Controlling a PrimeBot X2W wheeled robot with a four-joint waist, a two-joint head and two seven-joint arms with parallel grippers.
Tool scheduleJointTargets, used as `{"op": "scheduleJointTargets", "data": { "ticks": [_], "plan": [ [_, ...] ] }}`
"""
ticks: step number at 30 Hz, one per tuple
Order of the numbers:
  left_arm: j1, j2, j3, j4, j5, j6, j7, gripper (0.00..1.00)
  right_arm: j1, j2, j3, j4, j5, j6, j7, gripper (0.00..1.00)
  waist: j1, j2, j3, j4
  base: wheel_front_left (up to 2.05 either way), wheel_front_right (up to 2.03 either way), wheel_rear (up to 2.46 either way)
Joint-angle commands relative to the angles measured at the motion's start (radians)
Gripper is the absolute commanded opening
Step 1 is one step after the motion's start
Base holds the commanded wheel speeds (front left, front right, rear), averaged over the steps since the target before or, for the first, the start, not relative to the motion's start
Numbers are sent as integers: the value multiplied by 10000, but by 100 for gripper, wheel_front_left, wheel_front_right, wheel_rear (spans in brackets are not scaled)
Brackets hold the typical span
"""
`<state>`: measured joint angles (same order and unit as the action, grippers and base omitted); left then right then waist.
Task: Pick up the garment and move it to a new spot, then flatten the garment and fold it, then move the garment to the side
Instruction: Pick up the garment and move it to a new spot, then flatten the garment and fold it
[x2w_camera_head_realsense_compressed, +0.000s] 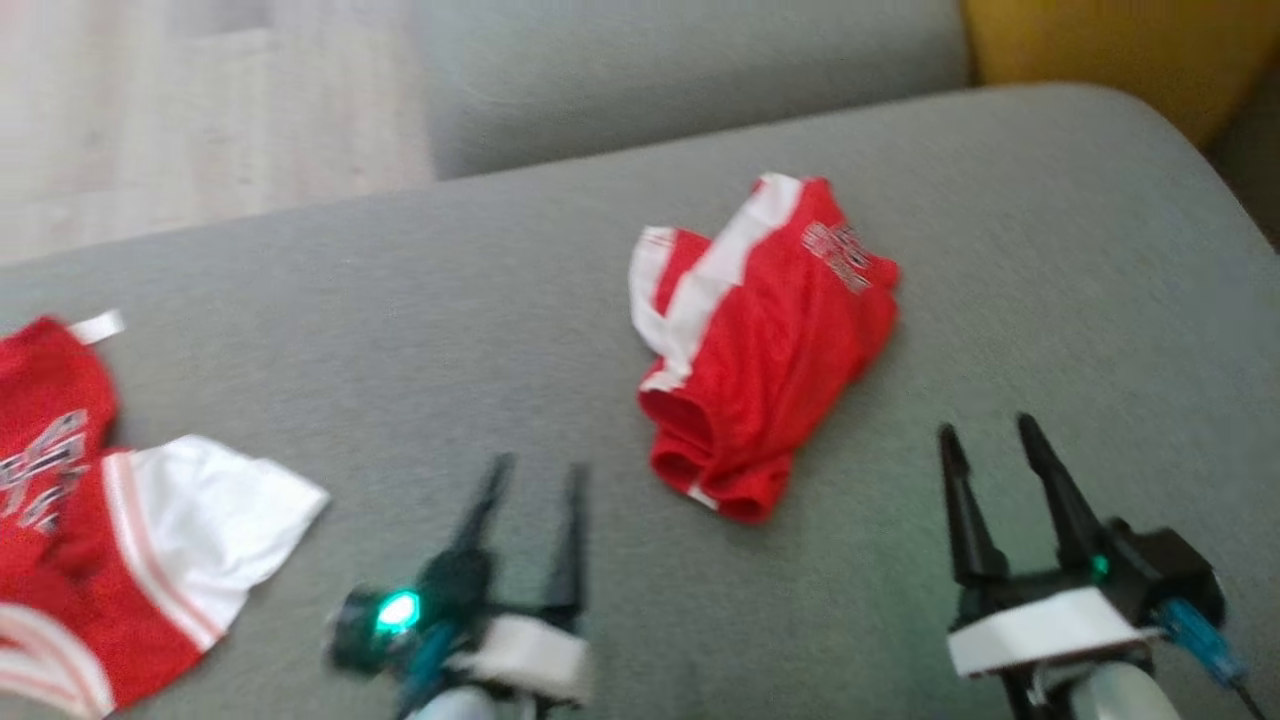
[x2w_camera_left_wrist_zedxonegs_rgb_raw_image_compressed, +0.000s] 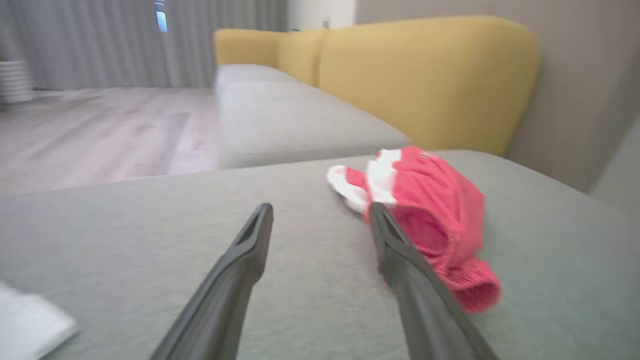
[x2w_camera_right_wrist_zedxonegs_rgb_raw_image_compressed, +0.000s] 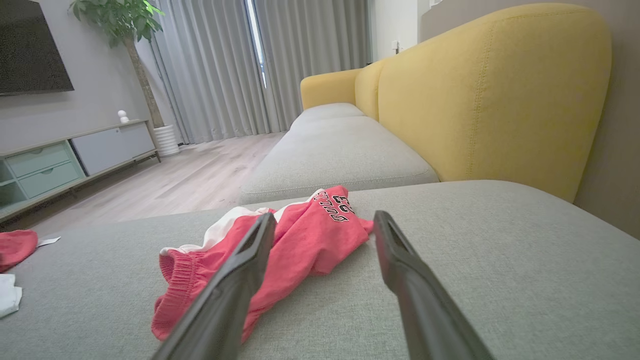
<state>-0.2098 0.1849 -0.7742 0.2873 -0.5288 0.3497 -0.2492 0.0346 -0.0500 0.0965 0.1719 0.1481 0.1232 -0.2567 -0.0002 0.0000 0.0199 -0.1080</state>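
Note:
The garment (x2w_camera_head_realsense_compressed: 60, 400), a red jersey with a white short sleeve, striped trim and dark letters, lies crumpled on the grey cushion at the left edge of the head view, partly cut off by the frame. Its red edge (x2w_camera_right_wrist_zedxonegs_rgb_raw_image_compressed: 15, 245) and white tag (x2w_camera_right_wrist_zedxonegs_rgb_raw_image_compressed: 50, 241) show far left in the right wrist view. My left gripper (x2w_camera_head_realsense_compressed: 540, 467) stands open just right of the white sleeve, holding nothing. A white corner of the sleeve (x2w_camera_left_wrist_zedxonegs_rgb_raw_image_compressed: 25, 325) lies lower left of its fingers (x2w_camera_left_wrist_zedxonegs_rgb_raw_image_compressed: 245, 250). My right gripper (x2w_camera_head_realsense_compressed: 985, 428) is open and empty at the lower right.
A second red garment with white edge trim (x2w_camera_head_realsense_compressed: 770, 340) lies bunched mid-cushion between the two grippers, ahead of both (x2w_camera_left_wrist_zedxonegs_rgb_raw_image_compressed: 430, 215) (x2w_camera_right_wrist_zedxonegs_rgb_raw_image_compressed: 310, 235). The grey cushion (x2w_camera_head_realsense_compressed: 400, 300) ends at wooden floor (x2w_camera_head_realsense_compressed: 200, 120) on the far left. A yellow backrest (x2w_camera_right_wrist_zedxonegs_rgb_raw_image_compressed: 490, 90) rises on the right.

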Motion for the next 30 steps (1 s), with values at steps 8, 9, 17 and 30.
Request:
{"op": "scheduleJointTargets", "data": {
  "ticks": [8,9,17,30],
  "plan": [
    [2749,-635,3640,-2373,1904,-398,-124,100,925,-3,-187,-611,26,75,-51,100,2,0,-1201,1240,0,0,0],
    [2996,-735,3893,-2497,2045,-630,-124,100,1060,-3,-135,-662,104,75,-51,100,2,0,-1260,1270,0,0,0],
    [4138,-1236,5139,-2958,3109,-1837,-125,100,1477,-3,95,-762,109,75,-51,100,2,0,-1347,1207,0,0,0],
    [4033,-1344,5359,-2726,3319,-2006,-125,100,1367,-3,272,-668,124,75,-51,100,2,0,-1334,1208,0,0,0]
  ]
}}
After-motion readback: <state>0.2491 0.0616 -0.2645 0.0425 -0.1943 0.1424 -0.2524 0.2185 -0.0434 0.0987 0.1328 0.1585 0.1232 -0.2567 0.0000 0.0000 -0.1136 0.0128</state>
